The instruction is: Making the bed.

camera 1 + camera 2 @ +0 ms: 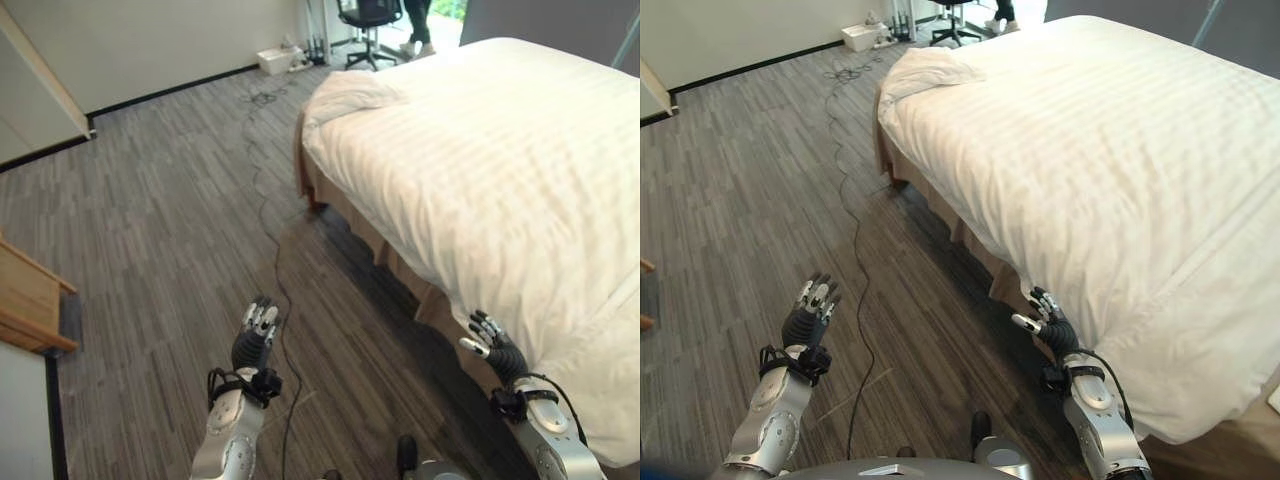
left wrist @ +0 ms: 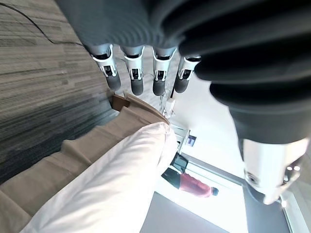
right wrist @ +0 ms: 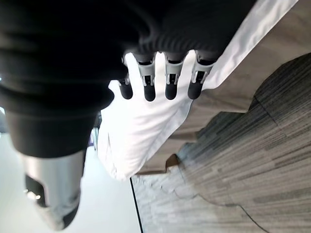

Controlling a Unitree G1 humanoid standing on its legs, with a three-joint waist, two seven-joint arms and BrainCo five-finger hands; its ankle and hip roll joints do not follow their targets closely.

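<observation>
Both the left hand (image 1: pixel 254 345) and the right hand (image 1: pixel 493 345) hang wide, fingers relaxed, holding nothing. The white duvet (image 1: pixel 500 170) fills the frame's right; a reach from here risks snagging its overhanging edge and dragging it askew.

Left hand (image 1: pixel 254 345): raised low in front on a silver-grey arm, fingers straight and relaxed, holding nothing. Right hand (image 1: pixel 493 346): raised likewise on its arm, fingers straight, thumb apart, holding nothing. Both wrists under dark ribbed covers.
</observation>
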